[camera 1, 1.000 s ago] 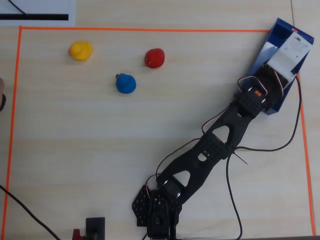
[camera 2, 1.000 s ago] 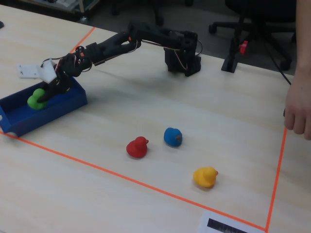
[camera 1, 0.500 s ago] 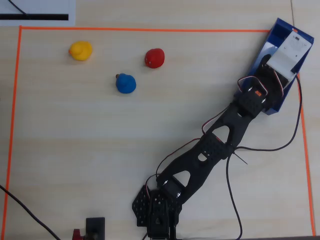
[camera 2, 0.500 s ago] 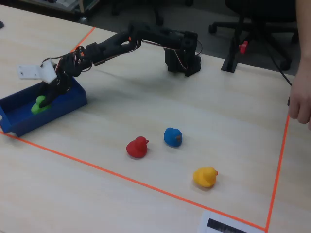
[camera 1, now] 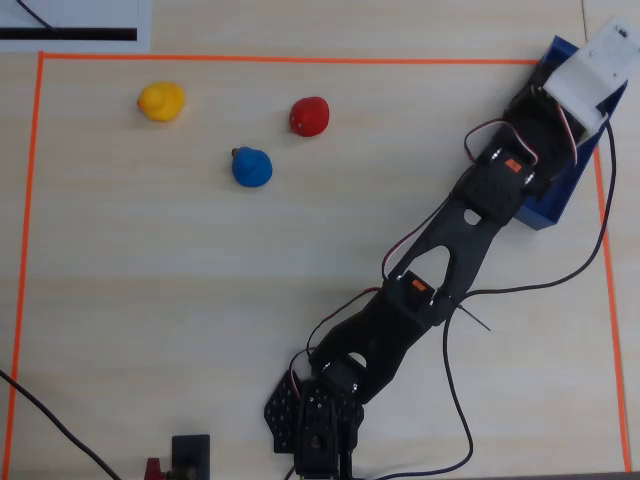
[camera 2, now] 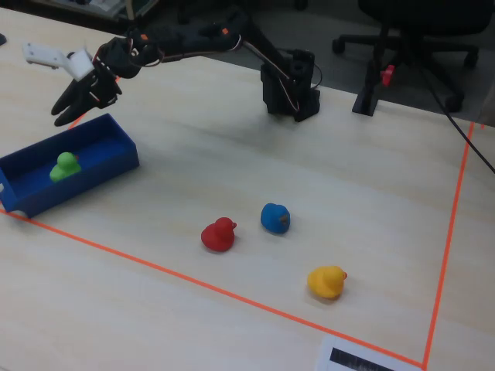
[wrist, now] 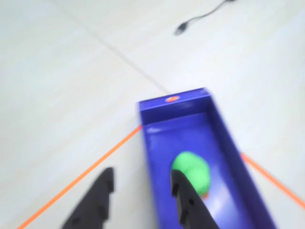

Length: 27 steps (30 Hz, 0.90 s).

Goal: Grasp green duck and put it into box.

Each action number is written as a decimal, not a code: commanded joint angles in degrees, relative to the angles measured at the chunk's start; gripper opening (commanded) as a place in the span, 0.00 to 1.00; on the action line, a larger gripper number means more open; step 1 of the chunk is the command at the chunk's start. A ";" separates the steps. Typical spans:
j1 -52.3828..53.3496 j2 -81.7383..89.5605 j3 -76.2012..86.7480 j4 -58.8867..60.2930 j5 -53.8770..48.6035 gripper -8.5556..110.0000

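tabletop (camera 2: 325, 154) carried all | box (camera 2: 116, 158) sat at its 9 o'clock edge in the fixed view | end effector (camera 2: 63, 110) hung above box, jaws apart, empty | green duck (camera 2: 65, 166) lay inside box

There are 4 rubber ducks in all, 1 of each colour. 1 green duck (camera 2: 66, 166) lies inside the box (camera 2: 116, 158), at about 9 o'clock in the fixed view. 1 red duck (camera 2: 219, 234), 1 blue duck (camera 2: 274, 218) and 1 yellow duck (camera 2: 326, 281) sit on the table (camera 2: 371, 185), toward 6 o'clock. There is 1 box, 1 robot arm (camera 2: 193, 39) with 1 gripper (camera 2: 66, 110), and 1 orange tape outline (camera 2: 448, 232) of 3 sides.
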 commanded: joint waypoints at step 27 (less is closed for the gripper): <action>-31.46 111.62 109.86 24.17 -2.99 0.07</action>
